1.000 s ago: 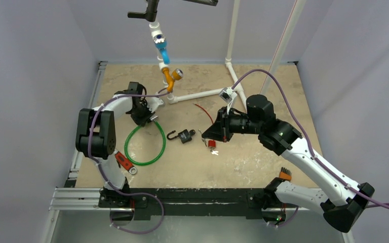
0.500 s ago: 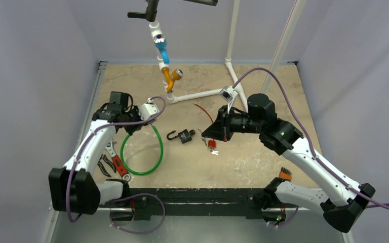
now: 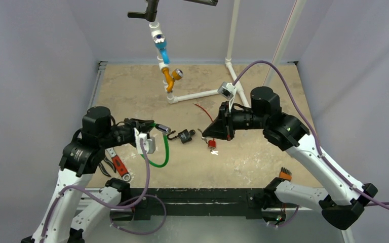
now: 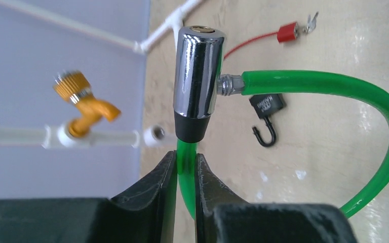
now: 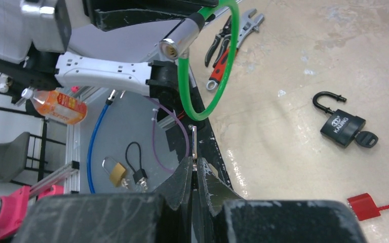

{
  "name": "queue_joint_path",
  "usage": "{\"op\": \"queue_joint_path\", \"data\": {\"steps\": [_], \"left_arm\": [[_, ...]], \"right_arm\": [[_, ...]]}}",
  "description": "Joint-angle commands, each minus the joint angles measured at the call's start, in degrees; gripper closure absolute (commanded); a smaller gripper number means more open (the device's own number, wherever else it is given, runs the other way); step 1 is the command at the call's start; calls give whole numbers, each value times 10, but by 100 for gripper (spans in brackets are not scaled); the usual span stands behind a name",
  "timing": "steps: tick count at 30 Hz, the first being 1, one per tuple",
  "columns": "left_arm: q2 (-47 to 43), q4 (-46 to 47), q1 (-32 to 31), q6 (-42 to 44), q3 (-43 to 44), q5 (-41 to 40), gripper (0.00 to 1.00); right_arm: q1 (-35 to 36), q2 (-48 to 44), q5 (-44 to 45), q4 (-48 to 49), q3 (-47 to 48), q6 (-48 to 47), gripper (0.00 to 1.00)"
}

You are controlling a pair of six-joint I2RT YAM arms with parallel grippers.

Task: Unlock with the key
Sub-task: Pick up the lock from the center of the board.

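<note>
Left gripper (image 4: pixel 185 163): jaws narrow, clamped on green cable lock (image 4: pixel 334 83). Right gripper (image 5: pixel 194 169): jaws pinching key (image 5: pixel 194 144). Padlock (image 3: pixel 185 135): on table (image 3: pixel 263 162), shackle open.

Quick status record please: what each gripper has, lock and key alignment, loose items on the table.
left gripper: shut on green cable lock, beside its chrome cylinder
right gripper: shut on key
key to cylinder: apart, not inserted; cylinder end faces the key
table: open black padlock, red cable lock, pliers
</note>
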Motion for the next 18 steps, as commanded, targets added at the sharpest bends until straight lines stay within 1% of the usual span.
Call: {"op": "queue_joint_path", "data": {"steps": [1,3,6,7,10,12,18], "left_arm": [[-6,42,-52,75,35,70,100],[-10,25,-72,108,28,69,100],[-26,15,-101,190,-8,55,100],[-31,26,-111,195,-23,45,100],[-28,55,-124,183,-34,25,100],[-29,70,-129,194,-47,9,100],[-23,107,-130,180,-67,-12,100]], "right_arm": [[-2,0,-73,-32,30,-39,100],[2,-1,-94,-40,27,-44,100],[26,4,-89,-58,32,-58,100],[39,10,-80,-69,39,-64,100],[85,33,-38,-102,61,-79,100],[107,47,-23,-110,64,-80,100],[113,57,-31,-111,41,-80,100]]}}
